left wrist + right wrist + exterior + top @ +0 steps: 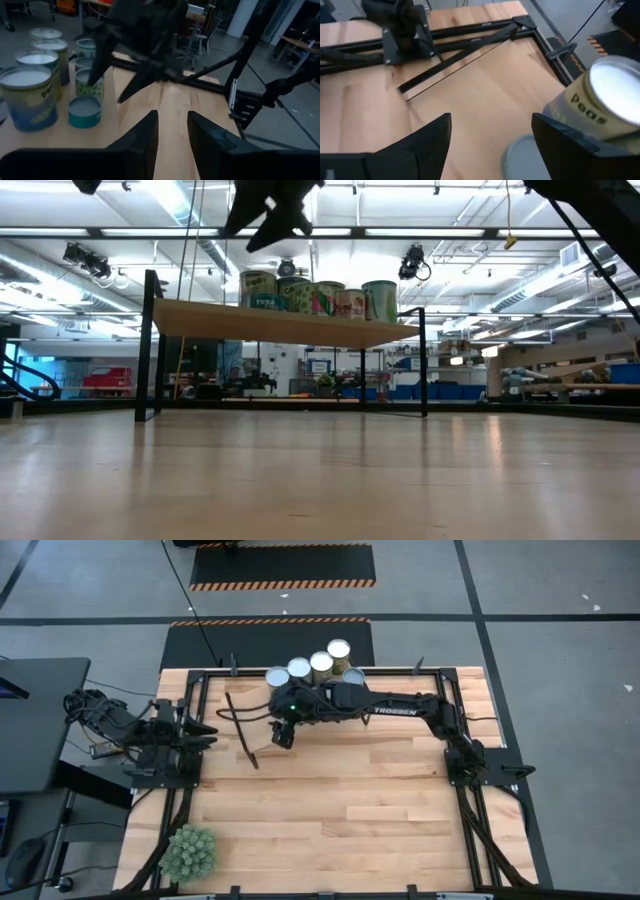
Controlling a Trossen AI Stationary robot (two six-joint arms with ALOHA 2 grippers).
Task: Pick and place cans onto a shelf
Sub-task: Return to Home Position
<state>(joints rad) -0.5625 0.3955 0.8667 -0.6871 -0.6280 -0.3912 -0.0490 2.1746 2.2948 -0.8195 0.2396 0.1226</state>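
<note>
The right arm (400, 705) is stretched long across the shelf (280, 325). The right gripper (491, 120) is held above the shelf, fingers spread wide and empty. The left gripper (171, 119) is tucked left of the shelf, fingers narrowly parted. The cans (312, 295) are stood on the shelf, several hidden under the arm from above.

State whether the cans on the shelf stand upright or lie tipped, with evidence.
Upright: the cans stand on the shelf with labels vertical, round tops showing from above.
</note>
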